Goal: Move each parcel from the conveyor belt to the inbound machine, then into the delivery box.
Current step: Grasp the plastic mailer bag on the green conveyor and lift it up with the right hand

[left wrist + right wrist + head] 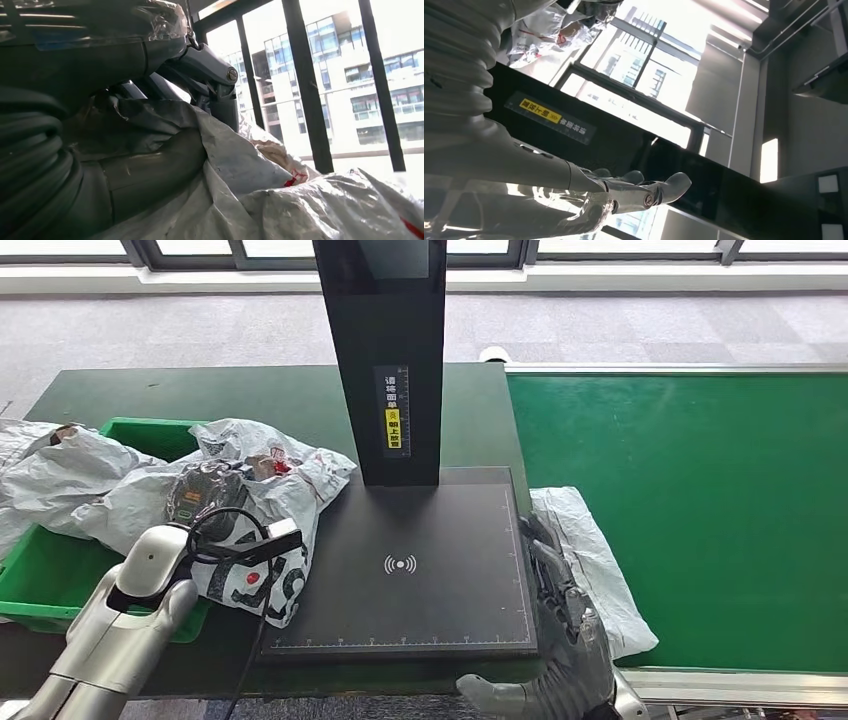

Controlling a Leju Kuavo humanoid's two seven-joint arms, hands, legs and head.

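Right hand: the right hand (560,660) comes in at the near edge, just beside the right front corner of the scanner platform. Its dark fingers (545,565) lie stretched forward and apart, along the left edge of a flat parcel; the thumb points left below the platform's front edge. It grips nothing.

Flat parcel: a grey plastic parcel (600,565) lies on the near left edge of the green conveyor belt (700,510), just clear of the platform's right side.

Left hand: the left hand (205,495) reaches from the lower left into the crumpled bags. In the left wrist view its fingers (215,75) lie against grey plastic, pressed into the folds; whether they grip it cannot be told.

Inbound machine: a black flat scanner platform (420,570) with a white wireless mark, and a black upright column (390,360) rising from its back edge.

Crumpled parcels: a heap of grey plastic bags (265,500) overlaps the platform's left edge and spills over the green delivery box (45,575) on the left.

Table: a dark green table (250,390) carries the machine and box.
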